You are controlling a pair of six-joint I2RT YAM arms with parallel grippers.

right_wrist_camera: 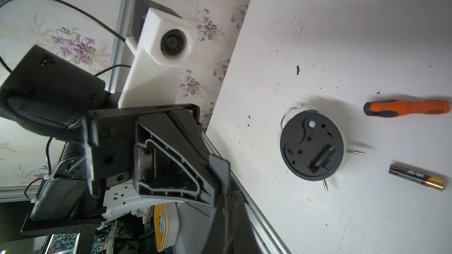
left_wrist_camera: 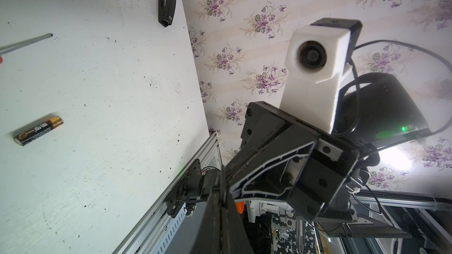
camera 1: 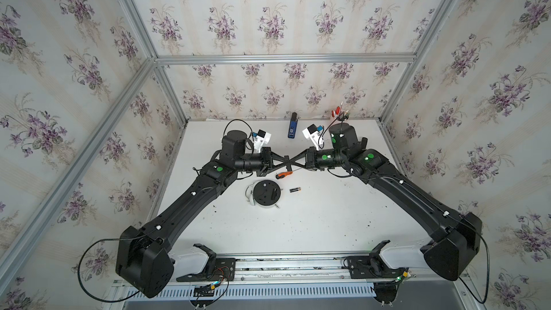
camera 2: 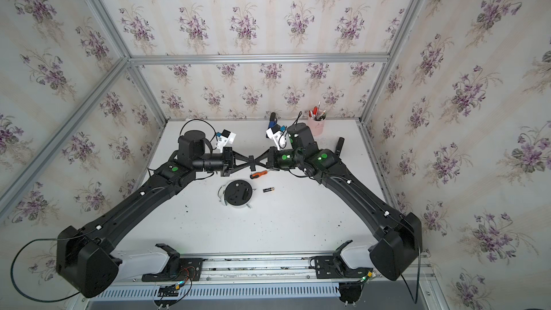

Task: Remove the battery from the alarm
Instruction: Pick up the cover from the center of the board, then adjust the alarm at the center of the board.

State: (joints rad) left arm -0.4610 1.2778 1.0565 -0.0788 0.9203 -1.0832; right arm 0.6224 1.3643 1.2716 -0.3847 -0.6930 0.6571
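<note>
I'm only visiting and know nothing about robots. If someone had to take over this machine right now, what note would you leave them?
Left end effector: shut on a small dark flat piece, likely the alarm's battery cover, above the table.
Right end effector: shut on the same piece, facing the left one tip to tip.
Alarm: lying face down, black back up, its battery slot empty.
Battery: on the table beside the alarm, not touching it. A screwdriver lies just beyond both.
Done: the battery is out of the alarm.
Left: finishing the handover of the dark piece to the right end effector, it seems.
</note>
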